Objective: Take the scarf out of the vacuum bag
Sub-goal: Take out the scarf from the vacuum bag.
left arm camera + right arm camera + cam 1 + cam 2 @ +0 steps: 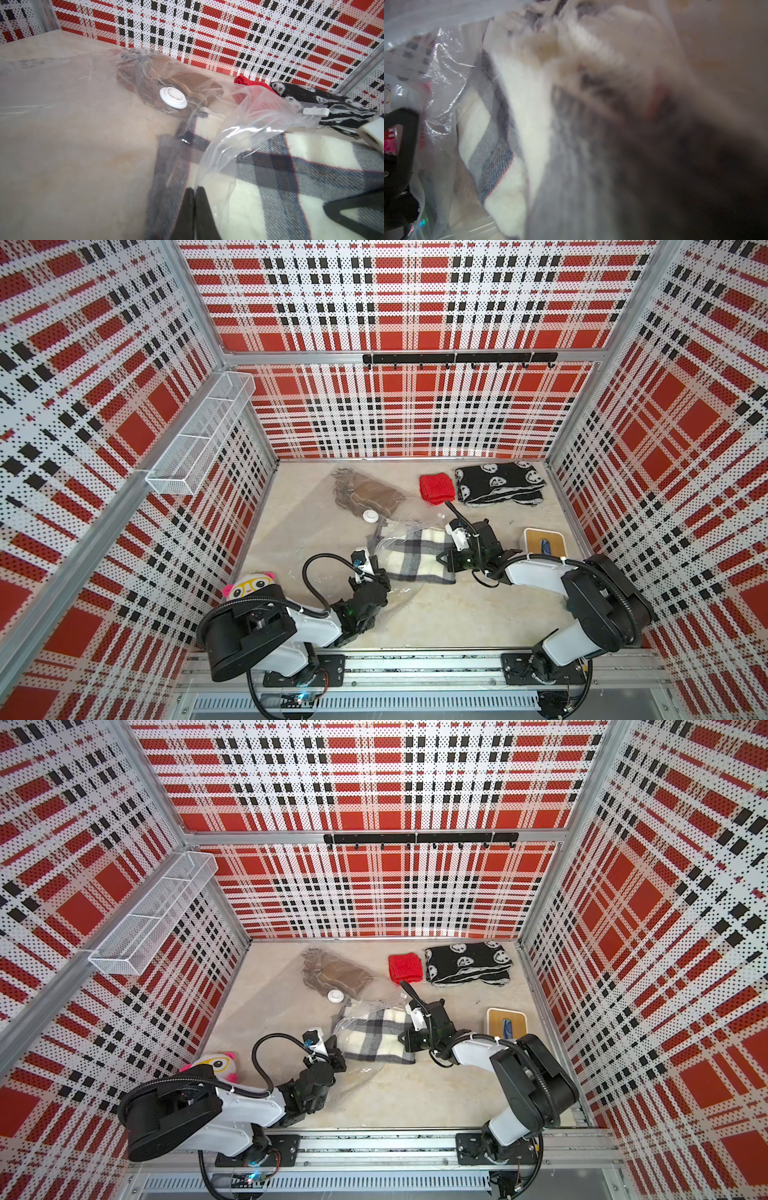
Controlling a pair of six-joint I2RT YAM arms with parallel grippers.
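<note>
Pink ears mark the plush toy [248, 587] we see at the near left, half behind the left arm. Next comes the left gripper [378, 569]. Its black fingers [187, 214] are pressed together on a fold of clear film from the vacuum bag [245, 124], which lies spread over the middle of the table. The bag's round white valve [369, 515] sits towards the back, and a brown scarf [368, 494] lies under the film just beyond it. The plaid scarf [415, 558], cream with grey checks, lies partly under the bag's crinkled open mouth, and its right half is bare on the table. The right gripper [441, 561] is at that bare edge. We cannot see its fingertips, but its jaws stand nearly together and the cloth is bunched right against its wrist camera, so we take it to be nipping the scarf. Further back and to the right lie a red knit piece [435, 488] and a black-and-white scarf [498, 484]. A wood-topped box [544, 546] sits at the far right.
</note>
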